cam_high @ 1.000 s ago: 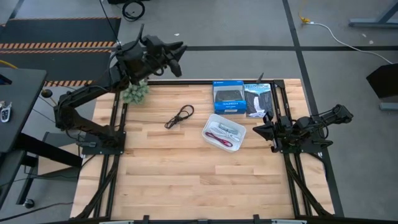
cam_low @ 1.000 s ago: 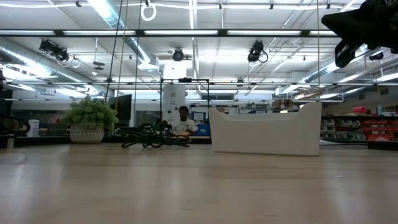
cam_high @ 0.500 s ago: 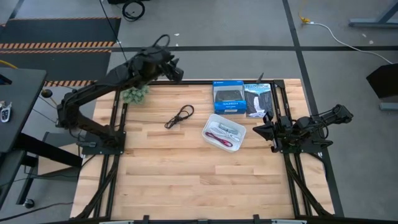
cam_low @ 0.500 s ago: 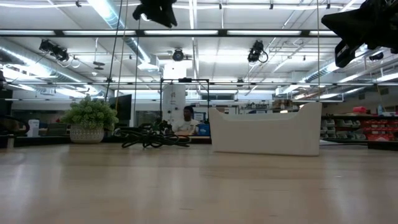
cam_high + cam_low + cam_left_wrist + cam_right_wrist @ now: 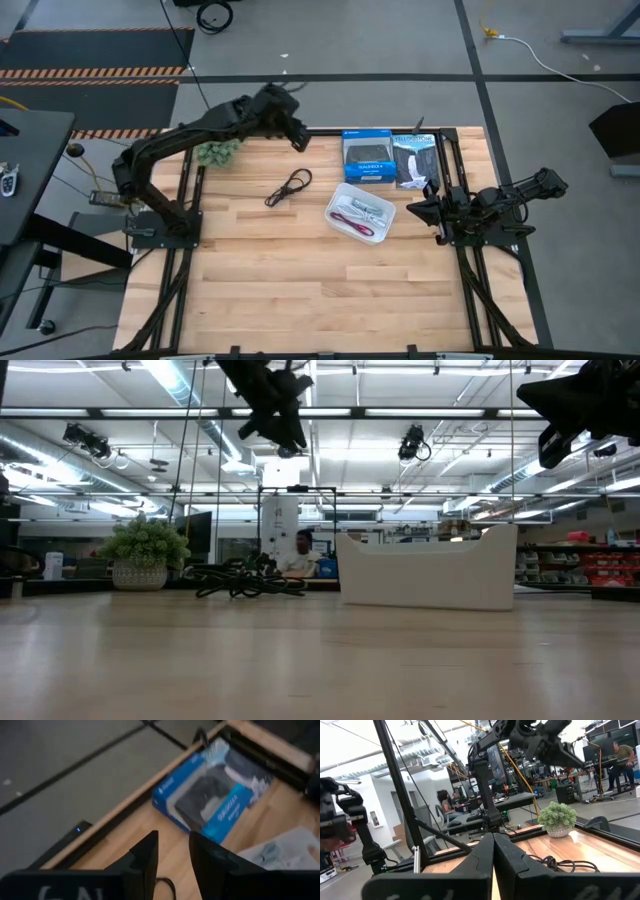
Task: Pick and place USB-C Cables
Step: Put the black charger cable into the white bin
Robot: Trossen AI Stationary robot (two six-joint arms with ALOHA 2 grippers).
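Left end effector [image 5: 297, 137] raised above worktop [image 5: 300, 280] edge, fingers slightly parted, empty, black USB-C cable [image 5: 288, 187] below it, right end effector [image 5: 415, 209] closed, empty, beside white tray [image 5: 360, 210]

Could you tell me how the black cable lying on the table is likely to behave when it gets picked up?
The black cable is thin and loosely looped, so it will probably sag and dangle, floppy rather than stiff. It looks light. Its loops may shift or open when lifted. The left hand is open above the table's far edge.
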